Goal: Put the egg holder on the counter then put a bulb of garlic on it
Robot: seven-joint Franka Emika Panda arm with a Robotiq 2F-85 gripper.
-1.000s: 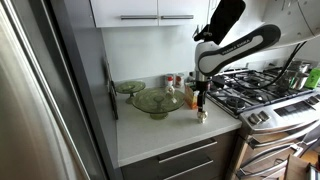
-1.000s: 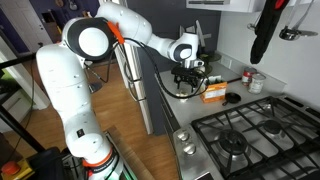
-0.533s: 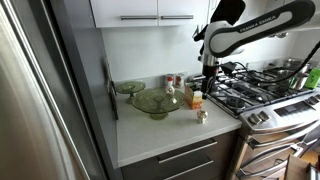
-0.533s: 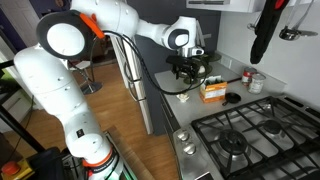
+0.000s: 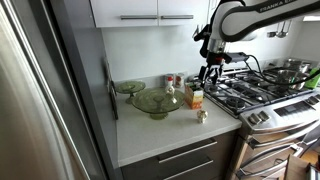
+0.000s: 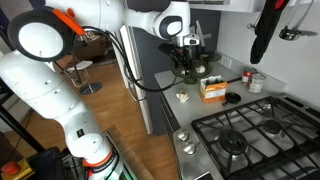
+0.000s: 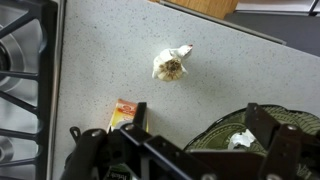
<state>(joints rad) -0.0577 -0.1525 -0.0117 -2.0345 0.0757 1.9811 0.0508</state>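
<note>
The egg holder [image 7: 170,66], a small whitish-cream piece, sits alone on the light counter [image 7: 110,40]. In both exterior views it stands near the counter's front edge [image 5: 202,116] [image 6: 184,96]. My gripper [image 7: 200,125] is open and empty, its dark fingers spread wide, and it hangs high above the counter [image 5: 208,72] [image 6: 190,68]. A white bulb of garlic [image 7: 241,140] lies in the wide green glass bowl [image 7: 215,140] under my right finger. The bowl also shows in an exterior view [image 5: 157,101].
A small orange box [image 5: 196,97] [image 6: 213,91] [image 7: 125,115] stands between the bowl and the gas stove [image 5: 255,90] [image 6: 250,135] [image 7: 25,70]. A smaller green dish [image 5: 129,87] sits at the back. A tall dark fridge side bounds the counter [image 5: 70,90].
My gripper has let go of the egg holder on the counter and risen straight up, away from it. The egg holder stays where it was set down.
</note>
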